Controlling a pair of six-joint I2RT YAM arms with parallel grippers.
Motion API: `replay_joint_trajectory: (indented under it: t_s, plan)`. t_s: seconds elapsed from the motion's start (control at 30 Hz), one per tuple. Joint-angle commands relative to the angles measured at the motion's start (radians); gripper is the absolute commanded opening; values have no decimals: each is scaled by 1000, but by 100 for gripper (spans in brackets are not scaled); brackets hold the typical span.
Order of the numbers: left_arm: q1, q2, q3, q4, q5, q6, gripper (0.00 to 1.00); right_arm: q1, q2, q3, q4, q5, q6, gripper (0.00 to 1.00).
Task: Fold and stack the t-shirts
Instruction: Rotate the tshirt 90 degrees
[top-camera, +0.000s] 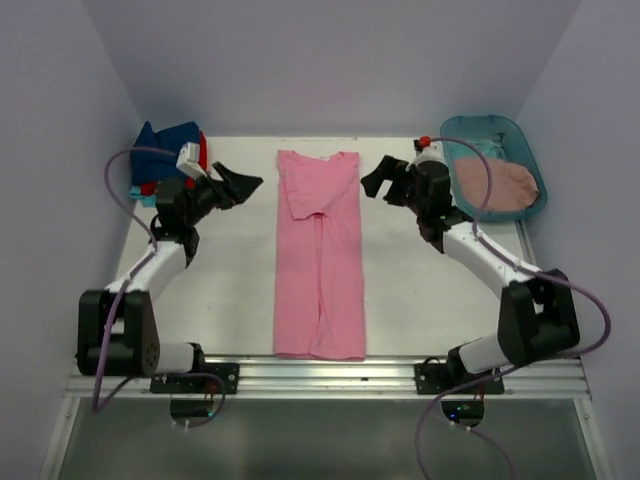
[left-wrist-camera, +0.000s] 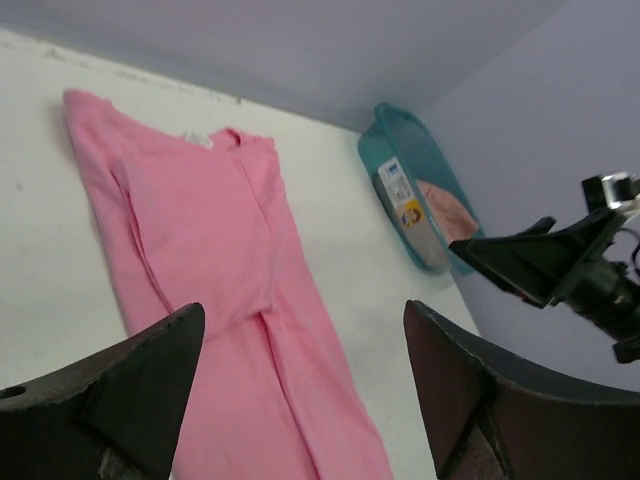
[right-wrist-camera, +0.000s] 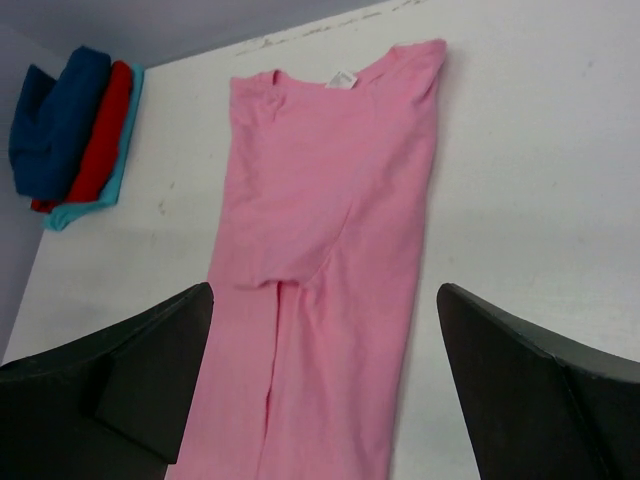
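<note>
The bright pink cloth t-shirt (top-camera: 320, 255) lies lengthwise, near-to-far, on the white desk (top-camera: 420, 300); left jaws and right jaws gape empty, flanking its collar end, the right nearer.

pink t-shirt (top-camera: 320, 255), dusty rose t-shirt (top-camera: 495, 185), teal tub (top-camera: 488, 121)

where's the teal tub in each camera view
Top external: teal tub in the far right corner of the table.
Left wrist: upper right of centre, beyond the pink shirt.
Right wrist: not in it.
Shared landmark: the pink shirt, lying flat in all three.
</note>
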Motion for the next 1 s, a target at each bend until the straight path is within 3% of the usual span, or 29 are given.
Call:
replay_joint_trajectory:
  t_s: [0.0,0.07,0.2,0.3,0.37,0.47,0.73,0.97]
  plan:
    - [-99,-195,-186,-386,-140,177,84,107,-152,-129,-281,158,-38,99]
    - [-167,-333,-277,-494,-156,193,83,159,-269,-239,-363,165,20,98]
    - [-204,-570,-369,-872,-176,229,82,222,-510,-486,-529,102,114,92]
    - [-272,-735,-400,-941,-167,123,81,247,-760,-577,-676,84,183,88]
    - [-314,-769,-391,-984,-172,65,78,248,-920,-596,-758,56,232,84]
    - [-340,-776,-421,-1079,-154,52,77,248,-1039,-617,-880,-28,296,82]
    - [-480,-806,-493,-1184,-183,-34,73,248,-1044,-682,-964,-173,390,74]
    - [-665,-619,-575,-977,-195,-132,72,254,-865,-735,-823,-283,402,68]
